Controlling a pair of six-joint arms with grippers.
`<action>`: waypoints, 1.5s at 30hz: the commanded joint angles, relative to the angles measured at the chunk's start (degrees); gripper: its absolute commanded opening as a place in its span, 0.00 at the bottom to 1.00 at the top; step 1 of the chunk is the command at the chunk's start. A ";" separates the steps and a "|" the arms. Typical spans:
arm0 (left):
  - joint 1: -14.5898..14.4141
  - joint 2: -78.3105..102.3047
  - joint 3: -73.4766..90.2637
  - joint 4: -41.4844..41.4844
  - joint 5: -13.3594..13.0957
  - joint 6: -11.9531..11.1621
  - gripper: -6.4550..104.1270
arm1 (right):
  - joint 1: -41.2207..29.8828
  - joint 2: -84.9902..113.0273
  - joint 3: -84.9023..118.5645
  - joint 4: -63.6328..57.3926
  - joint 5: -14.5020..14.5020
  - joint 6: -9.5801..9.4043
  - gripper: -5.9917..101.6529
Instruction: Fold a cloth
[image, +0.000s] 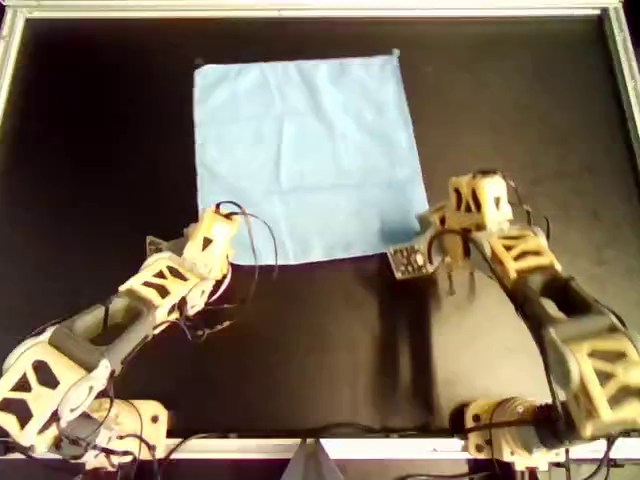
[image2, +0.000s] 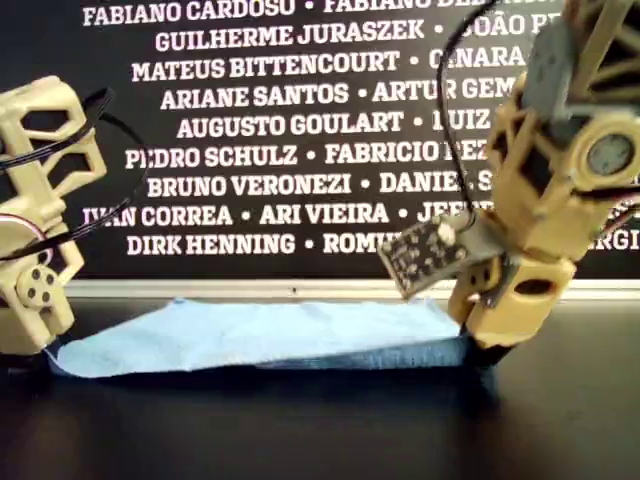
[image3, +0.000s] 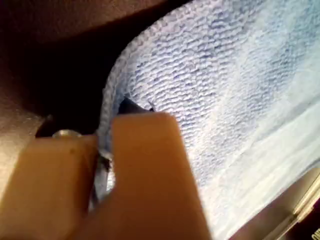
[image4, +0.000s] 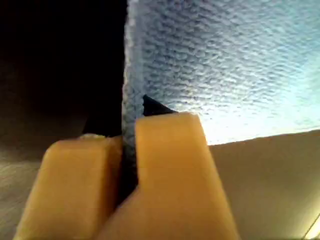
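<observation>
Both grippers clamped on the cloth: left gripper and right gripper each pinch an edge. Cloth lies on the black table.

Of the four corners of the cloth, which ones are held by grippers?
The cloth's two near corners in the overhead view: left gripper and right gripper pinch them; the far two lie free.

In the overhead view the tan left hand covers the near left corner of the thin light-blue square cloth, and the tan right hand covers the near right corner. Both wrist views are blurred up close. The exterior view's edges crop both arms and the white names on the black back wall.
</observation>
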 joint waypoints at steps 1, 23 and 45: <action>-0.26 4.57 1.41 0.62 -0.26 0.26 0.05 | -0.44 6.15 1.41 1.05 -0.44 0.26 0.06; -0.44 8.61 6.42 0.53 -0.18 0.26 0.05 | -0.53 6.59 8.96 1.05 -0.35 0.35 0.06; 9.58 7.38 -21.09 -0.44 -0.26 14.06 0.05 | -1.49 4.75 -16.17 -0.18 0.09 0.35 0.06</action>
